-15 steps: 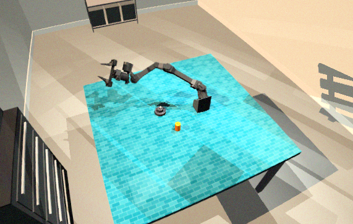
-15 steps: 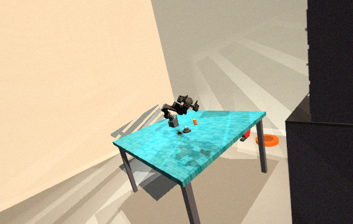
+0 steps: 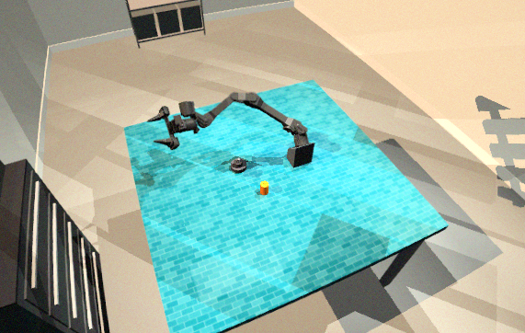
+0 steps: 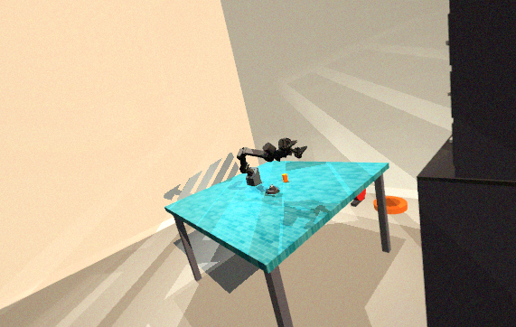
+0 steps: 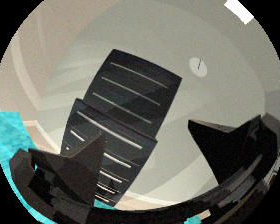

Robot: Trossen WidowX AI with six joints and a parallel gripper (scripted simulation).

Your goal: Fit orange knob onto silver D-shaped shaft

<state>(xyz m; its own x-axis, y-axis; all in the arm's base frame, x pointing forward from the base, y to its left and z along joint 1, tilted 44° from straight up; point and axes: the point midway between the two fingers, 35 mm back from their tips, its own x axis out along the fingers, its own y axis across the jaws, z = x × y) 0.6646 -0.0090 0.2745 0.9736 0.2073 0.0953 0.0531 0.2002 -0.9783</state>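
Note:
The orange knob (image 3: 264, 189) (image 4: 285, 178) stands upright on the table, its hole not visible. The round pedestal (image 3: 238, 166) (image 4: 272, 191) is dark and sits on the table near the arm's base, with a small shaft on top; the shaft's flat side is too small to make out. My gripper (image 3: 152, 131) (image 4: 304, 145) (image 5: 147, 130) is wide open and empty. It is raised high above the table's far-left edge in the top view, well away from both knob and pedestal. Neither knob nor pedestal shows in the wrist view.
The teal brick-patterned table (image 3: 224, 258) (image 4: 239, 217) carries the arm's base (image 3: 301, 155) (image 4: 253, 177), which is close to the pedestal. A dark cabinet (image 3: 1, 276) (image 4: 483, 253) (image 5: 136, 85) stands off the table. An orange ring (image 4: 390, 205) lies on the floor.

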